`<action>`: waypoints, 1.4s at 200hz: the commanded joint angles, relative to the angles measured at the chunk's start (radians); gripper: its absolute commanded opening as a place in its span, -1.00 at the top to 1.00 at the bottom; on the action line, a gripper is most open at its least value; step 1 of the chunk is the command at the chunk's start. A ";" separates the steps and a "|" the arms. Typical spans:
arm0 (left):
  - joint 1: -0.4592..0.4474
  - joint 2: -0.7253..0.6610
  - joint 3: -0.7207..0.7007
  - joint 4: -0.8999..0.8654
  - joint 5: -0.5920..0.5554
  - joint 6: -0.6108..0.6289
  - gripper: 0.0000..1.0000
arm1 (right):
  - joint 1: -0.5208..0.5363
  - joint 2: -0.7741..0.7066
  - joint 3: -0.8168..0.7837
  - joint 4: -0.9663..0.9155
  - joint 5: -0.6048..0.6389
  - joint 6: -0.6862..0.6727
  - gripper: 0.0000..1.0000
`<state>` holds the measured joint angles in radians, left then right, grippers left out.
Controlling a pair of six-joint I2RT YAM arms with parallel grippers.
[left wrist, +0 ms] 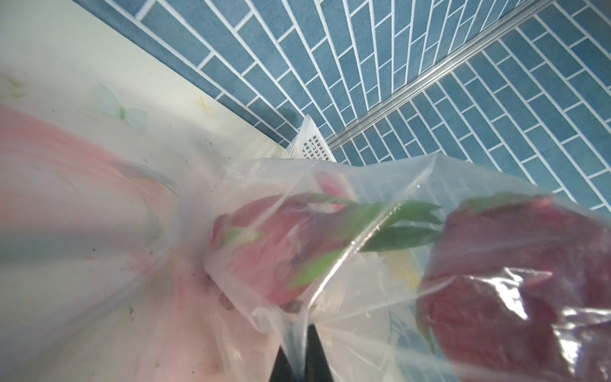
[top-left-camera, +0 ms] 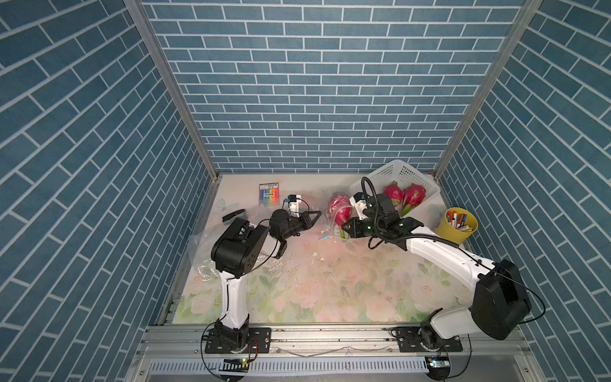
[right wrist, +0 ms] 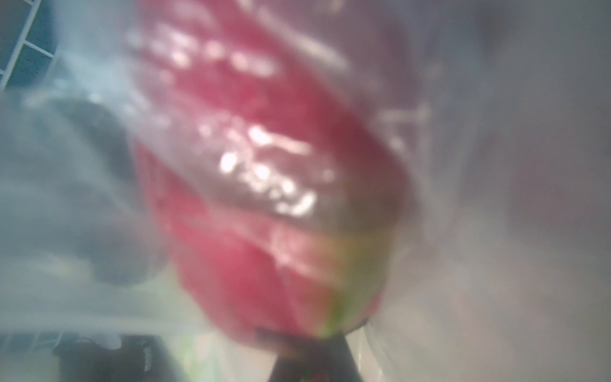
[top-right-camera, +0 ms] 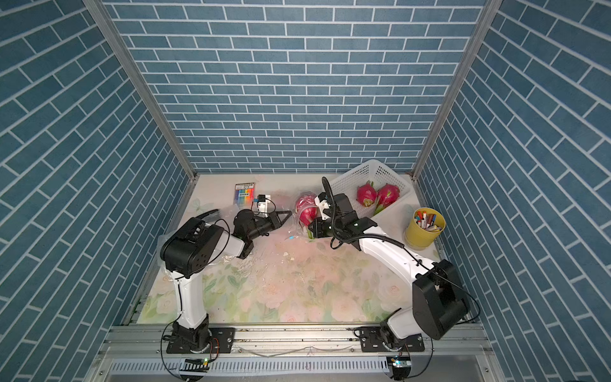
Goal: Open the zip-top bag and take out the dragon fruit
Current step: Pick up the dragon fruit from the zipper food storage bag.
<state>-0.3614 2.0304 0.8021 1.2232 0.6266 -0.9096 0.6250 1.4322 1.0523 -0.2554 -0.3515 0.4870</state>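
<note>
Surface (top-left-camera: pixel 330 281): floral-printed, carrying everything below both tools.
White basket (top-left-camera: pixel 413 175): behind the right tool, towards the back corner; two dragon fruit (top-left-camera: pixel 393 193) lie in it side by side.
Zip-top bag (left wrist: pixel 363 185): clear, crumpled film stretched between the two tools, its mouth towards the right tool.
Dragon fruit in the bag: two show in the left wrist view, one just ahead of the left tool's tips (left wrist: pixel 264 251) and one nearer the lens, to its side (left wrist: pixel 512 264).
Left tool (top-left-camera: pixel 319 213): jaws closed tight on a fold of the bag's film, which runs up between the fingers (left wrist: pixel 314 357).
Right tool (top-left-camera: pixel 344 226): at the bag's opposite side, right against a fruit; the wrist view is too blurred, so I cannot tell what its jaws pinch.
Handling, judged: the film is thin, slack and slippery and stretches rather than holds shape; the fruit is heavy for its size, firm, rounded, with scales that snag or tear.
Where to hold, judged: the bag by its thicker zip rim; the fruit across its middle, not by the green tuft.
</note>
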 commanded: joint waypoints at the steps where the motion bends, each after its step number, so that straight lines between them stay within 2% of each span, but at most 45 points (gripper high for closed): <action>1: 0.020 0.019 0.026 -0.020 -0.015 0.026 1.00 | -0.004 -0.055 0.011 -0.042 -0.042 0.024 1.00; 114: 0.095 -0.010 0.045 -0.125 -0.026 0.101 1.00 | -0.004 -0.163 -0.017 -0.106 -0.050 0.024 1.00; 173: 0.127 -0.029 0.036 -0.140 -0.013 0.111 1.00 | -0.004 -0.228 -0.029 -0.219 -0.003 -0.028 1.00; 227: 0.127 -0.024 0.044 -0.136 -0.003 0.095 1.00 | -0.004 -0.294 -0.042 -0.370 0.076 -0.083 1.00; 280: 0.125 -0.017 0.040 -0.133 0.001 0.092 1.00 | -0.036 -0.366 0.003 -0.448 0.230 -0.148 1.00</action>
<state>-0.2455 2.0243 0.8318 1.0927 0.6296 -0.8230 0.6109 1.1126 1.0145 -0.6525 -0.2264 0.4061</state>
